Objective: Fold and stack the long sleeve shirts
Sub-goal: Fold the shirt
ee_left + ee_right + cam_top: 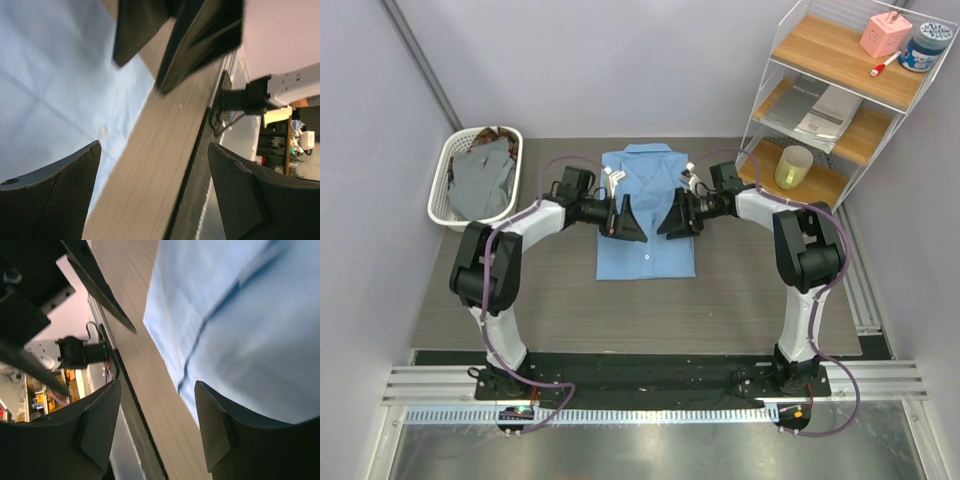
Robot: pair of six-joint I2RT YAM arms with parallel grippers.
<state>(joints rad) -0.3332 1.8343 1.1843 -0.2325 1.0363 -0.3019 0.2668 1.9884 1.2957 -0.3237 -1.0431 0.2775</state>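
The light blue shirt (647, 255) lies folded on the middle of the counter (520, 300), collar toward the far side. The left pincer (628, 222) and the right pincer (677, 217) hang over its left and right halves, both spread wide and gripping nothing. A grey shirt (485, 180) fills the white basket (445, 190) at far left. The label on the shelf jar (925, 45) is too small to read.

Your left arm (485, 275) and right arm (808, 250) are built alike: white shells over the long links and chunky black housings at the joints, both bolted to one black mounting plate (640, 372). A thin purple cable (858, 398) trails loosely along each arm. Your left end effector (626, 222) and right end effector (678, 218) are matt black, each with two wedge-shaped fingers (55, 200) with finely textured inner faces. One left finger has a small round hole (9, 181).
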